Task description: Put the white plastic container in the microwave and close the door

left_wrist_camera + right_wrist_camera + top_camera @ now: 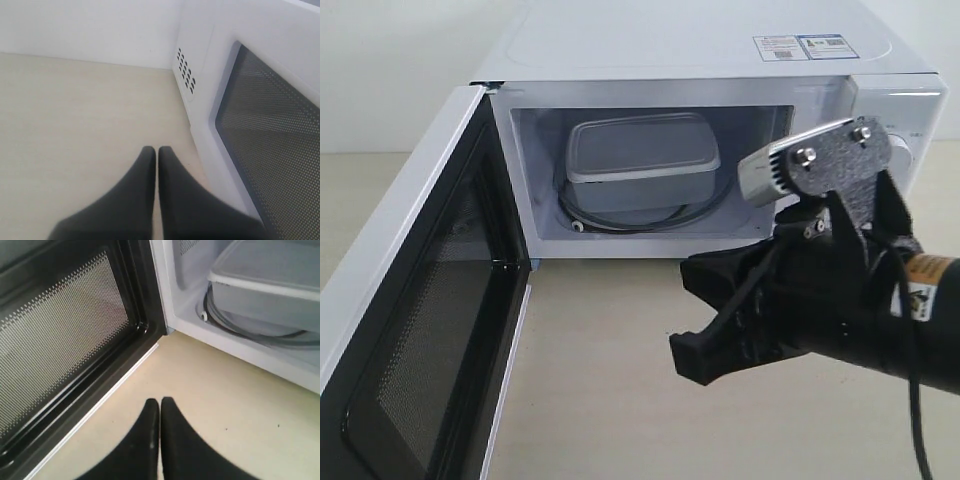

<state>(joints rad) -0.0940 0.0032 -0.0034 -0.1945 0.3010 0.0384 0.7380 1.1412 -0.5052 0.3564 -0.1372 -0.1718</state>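
Observation:
The white plastic container (640, 160) sits lidded on the glass turntable inside the microwave (700, 40); the right wrist view shows the container (270, 280) too. The door (430, 300) stands wide open at the left, its black mesh inner face (55, 330) towards the cavity. My right gripper (160, 401) is shut and empty, well above the tabletop in front of the opening; the exterior view shows this gripper (695, 355) at the lower right. My left gripper (156, 149) is shut on nothing, over the table beside the door's outer window (270, 150). The exterior view hides it.
The microwave's two dials (900, 150) lie partly behind the right wrist camera mount (820, 165). Vent holes (185, 70) mark the microwave's left side wall. A pale wooden tabletop (590, 380) runs in front of the microwave, with a white wall behind.

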